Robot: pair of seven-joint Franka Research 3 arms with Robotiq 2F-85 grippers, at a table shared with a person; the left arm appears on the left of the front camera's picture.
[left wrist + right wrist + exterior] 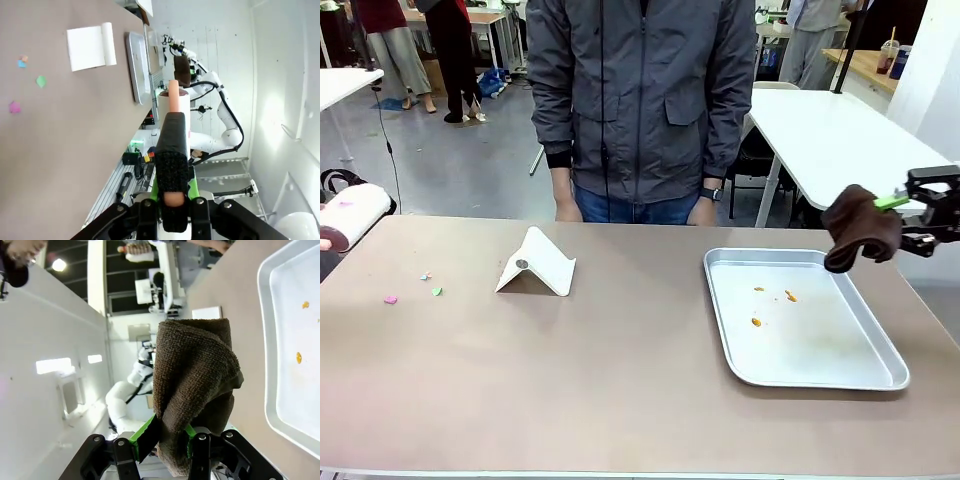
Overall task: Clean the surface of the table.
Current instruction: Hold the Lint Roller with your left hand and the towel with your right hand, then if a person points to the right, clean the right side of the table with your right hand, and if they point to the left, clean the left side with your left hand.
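Right pincer (167, 436) first: jaws clamped hard on a brown cloth (195, 370), which hangs in a thick, loose fold at the right end of the surface (620, 390), near the far corner of a silver tray (895, 378). Left pincer (172, 202) is likewise closed, gripping a roller (173, 95) by its black-sleeved handle, white drum forward, off the left end.

Risks, as I judge them:
- The cloth is held by one bunched edge. A firm wipe could drag it free, or the dangling fold could catch the tray rim and shove the tray.
- The pink scrap (390, 299) and green scrap (436, 291) lie near the left edge, so a careless sweep may flick them to the floor.
- A white folded stand (537, 265) sits mid-surface. It looks light and easy to topple.
- A person (640, 100) stands tight against the far edge, hands at the rim, so a long reach risks contact.

Orange crumbs (757, 321) lie inside the tray. Brownish top otherwise bare but for a blue scrap and an orange scrap. Behind are white tables (830, 130), a grey floor, and people farther off.
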